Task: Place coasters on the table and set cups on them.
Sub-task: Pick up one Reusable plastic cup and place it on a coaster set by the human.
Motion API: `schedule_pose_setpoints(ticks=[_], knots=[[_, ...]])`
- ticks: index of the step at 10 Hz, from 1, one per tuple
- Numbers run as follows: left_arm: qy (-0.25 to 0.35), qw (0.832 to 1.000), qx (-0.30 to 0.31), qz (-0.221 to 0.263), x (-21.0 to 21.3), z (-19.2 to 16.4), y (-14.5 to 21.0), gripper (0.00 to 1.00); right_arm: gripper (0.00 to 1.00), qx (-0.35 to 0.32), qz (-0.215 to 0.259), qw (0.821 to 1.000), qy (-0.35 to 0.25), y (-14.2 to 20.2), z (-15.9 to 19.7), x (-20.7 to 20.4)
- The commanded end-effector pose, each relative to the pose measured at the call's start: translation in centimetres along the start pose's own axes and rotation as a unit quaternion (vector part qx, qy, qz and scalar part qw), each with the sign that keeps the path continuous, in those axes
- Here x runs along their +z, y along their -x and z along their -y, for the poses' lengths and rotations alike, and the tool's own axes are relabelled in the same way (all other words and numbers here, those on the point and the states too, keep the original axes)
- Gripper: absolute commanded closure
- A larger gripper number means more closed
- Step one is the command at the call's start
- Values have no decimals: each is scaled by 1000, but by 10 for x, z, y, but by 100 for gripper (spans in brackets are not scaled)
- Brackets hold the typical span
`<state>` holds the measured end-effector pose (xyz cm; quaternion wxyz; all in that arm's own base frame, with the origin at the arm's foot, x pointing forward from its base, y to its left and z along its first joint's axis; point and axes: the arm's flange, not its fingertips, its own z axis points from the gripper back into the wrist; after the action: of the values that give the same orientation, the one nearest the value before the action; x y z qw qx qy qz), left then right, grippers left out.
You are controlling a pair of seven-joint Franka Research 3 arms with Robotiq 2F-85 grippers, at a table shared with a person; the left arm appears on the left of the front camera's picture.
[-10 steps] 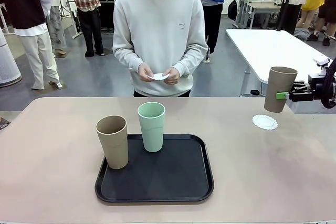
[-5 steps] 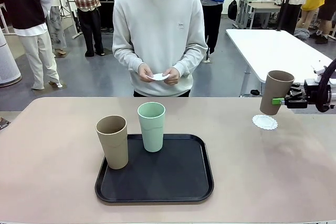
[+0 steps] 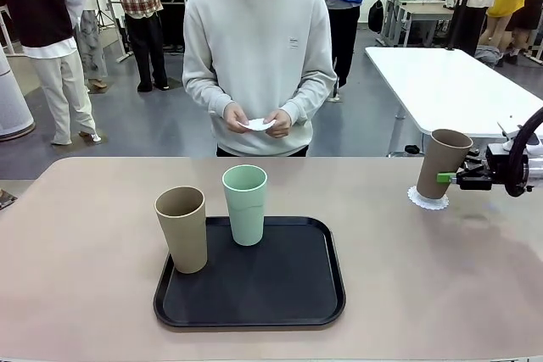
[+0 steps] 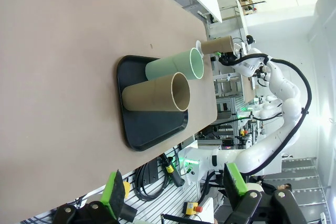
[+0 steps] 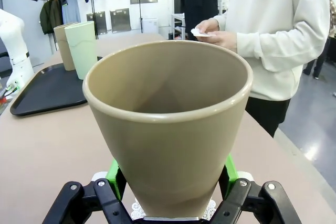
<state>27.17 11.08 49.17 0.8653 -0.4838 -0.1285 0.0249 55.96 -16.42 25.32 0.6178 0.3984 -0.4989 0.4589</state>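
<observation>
The beige-pink desk (image 3: 85, 243) spread out wide to the left of my right hand (image 3: 448, 177), and a person (image 3: 259, 48) in a pale sweatshirt stood at its far side, well away from that hand. A black tray (image 3: 271, 281) lay on the desk far to the left of my right hand. It carried a tan cup (image 3: 181, 229) at its left edge and a mint-green cup (image 3: 245, 205) just beside it at the far rim, both upright. My right hand was clamped on the sides of another tan cup (image 3: 441, 163), which was slightly tilted. My left hand (image 4: 173, 190) hung spread apart with nothing between its fingers, looking at the tray from a distance. One white coaster (image 3: 433, 204) lay right below the gripped cup's base; whether they touched I could not tell. The person's fingers held another coaster (image 3: 255, 124).
</observation>
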Motion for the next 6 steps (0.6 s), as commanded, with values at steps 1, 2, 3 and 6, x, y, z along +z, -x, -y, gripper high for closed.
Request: schedule_pose_setpoints(ticks=[1, 2, 3, 6], knots=[[6, 1000, -6, -1, 0, 0, 0, 0, 16, 2, 3, 1000, 1, 1, 9, -1], [6, 1000, -6, -1, 0, 0, 0, 0, 16, -2, -2, 1000, -1, 4, 9, -3], [6, 1000, -6, -1, 0, 0, 0, 0, 16, -5, -5, 1000, -2, 5, 8, -3], [6, 1000, -6, -1, 0, 0, 0, 0, 16, -15, -14, 1000, -2, 10, 9, -7]])
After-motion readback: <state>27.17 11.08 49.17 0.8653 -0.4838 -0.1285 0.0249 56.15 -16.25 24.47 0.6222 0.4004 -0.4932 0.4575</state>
